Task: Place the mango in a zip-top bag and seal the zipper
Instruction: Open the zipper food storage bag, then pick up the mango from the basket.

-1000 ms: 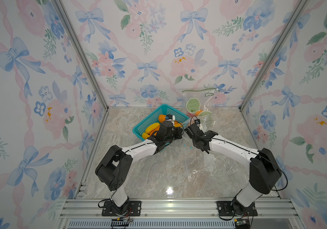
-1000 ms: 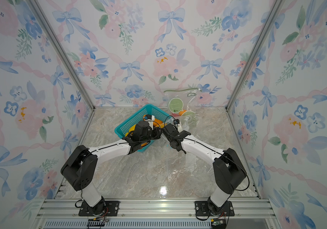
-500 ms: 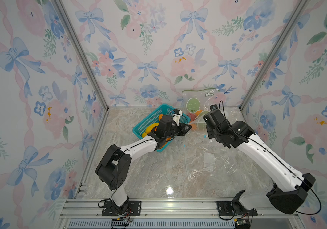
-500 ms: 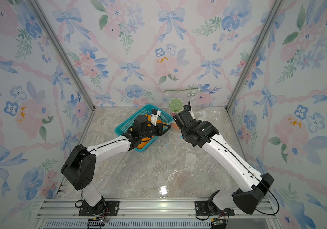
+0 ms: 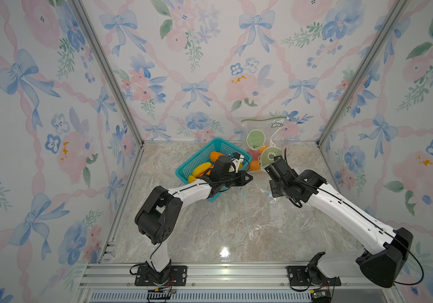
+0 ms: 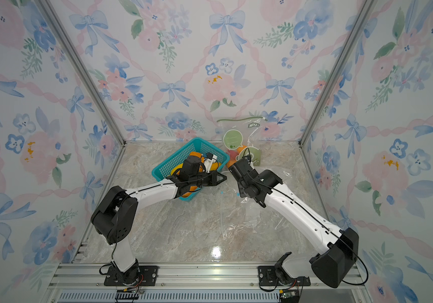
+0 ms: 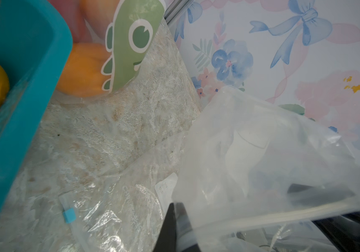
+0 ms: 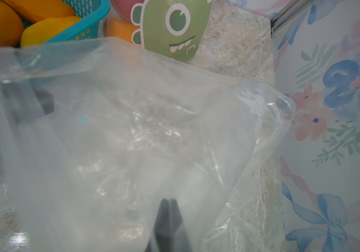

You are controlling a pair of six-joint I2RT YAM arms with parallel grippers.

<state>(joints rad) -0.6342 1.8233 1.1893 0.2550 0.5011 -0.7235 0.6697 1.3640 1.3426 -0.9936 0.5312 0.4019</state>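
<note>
- Mangoes [image 5: 202, 168], yellow to orange, lie in the teal mesh basket [image 5: 197, 156] near the middle of the bench's [image 5: 210, 230] far edge. None is yet in the bag I am handling.
- Raised off the bench between the two arms, just right of the basket, is the clear zip-top bag [image 8: 131, 131]. Its film fills both wrist views.
- At the right gripper [image 8: 168, 207] the fingers are together, seen through the plastic. I judge them pinched on the bag's film.
- Reaching past the basket's near right corner, the left gripper [image 5: 248, 179] meets the bag. Its dark fingers [image 7: 170, 224] show with the zipper strip crossing them, but I cannot tell whether they are clamped or apart.
- Step in hand, as I read it, is opening the mouth. I would set one gripper on each lip at the zipper strip, not on the body film. Then I would draw the lips apart slowly and level, with the mouth turned toward the basket. Thin film slips and stretches, so a gentle pull suits it.
- Beneath, a second clear bag [image 7: 113, 209] lies flat on the bench, with a blue tab [image 7: 69, 215] at its zipper. I would avoid snagging it.
- For writing, the printed bag [image 5: 262, 131], propped against the back wall right of the basket, reads "NIU" [image 5: 277, 125] below a green zipper. It also bears a green speech bubble [image 5: 256, 138] and a green cartoon dinosaur [image 8: 174, 28], and fruit shows inside.
- A small white label [image 7: 163, 189] on the flat bag is too small to read.
</note>
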